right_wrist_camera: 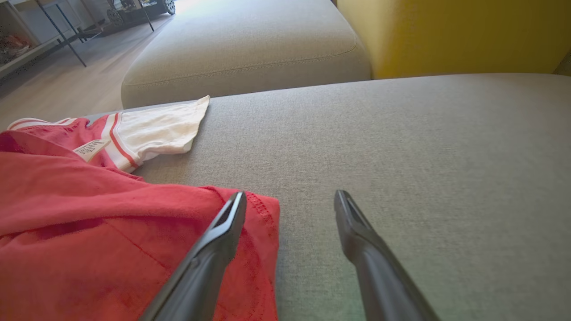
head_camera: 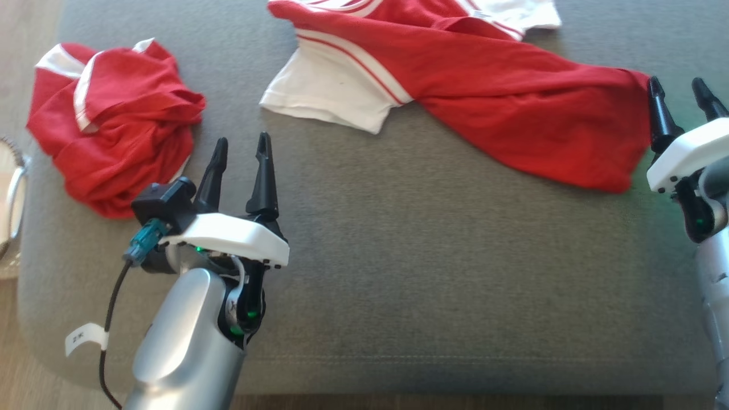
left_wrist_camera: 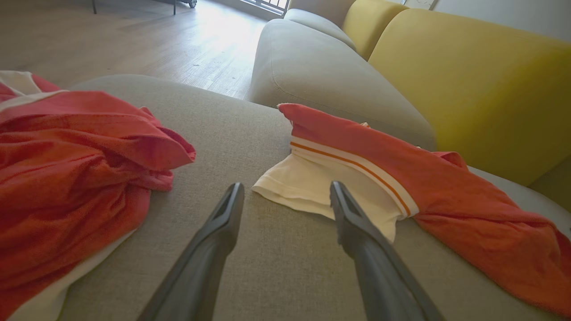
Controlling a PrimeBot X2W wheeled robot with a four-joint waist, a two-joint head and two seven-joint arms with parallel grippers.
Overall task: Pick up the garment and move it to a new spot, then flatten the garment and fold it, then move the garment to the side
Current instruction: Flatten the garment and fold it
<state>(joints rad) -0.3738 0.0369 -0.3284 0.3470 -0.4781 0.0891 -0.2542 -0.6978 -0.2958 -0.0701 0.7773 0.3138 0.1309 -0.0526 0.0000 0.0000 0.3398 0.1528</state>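
Observation:
A red garment (head_camera: pixel 484 91) with white sleeves lies stretched across the far half of the grey cushion (head_camera: pixel 398 273), its hem corner reaching the right side. My right gripper (head_camera: pixel 680 91) stands open at that hem corner; in the right wrist view the red hem (right_wrist_camera: pixel 263 223) lies under the left finger and nothing is between the fingers of the right gripper (right_wrist_camera: pixel 290 200). My left gripper (head_camera: pixel 242 151) is open over bare cushion, a little short of the white sleeve (left_wrist_camera: pixel 312 187), and the left gripper (left_wrist_camera: pixel 285 191) holds nothing.
A second red and white garment (head_camera: pixel 114 125) lies crumpled at the cushion's left end, close to my left gripper. A yellow sofa back (left_wrist_camera: pixel 468 80) rises beyond the cushion. A round metal-rimmed thing (head_camera: pixel 11 193) stands past the cushion's left edge.

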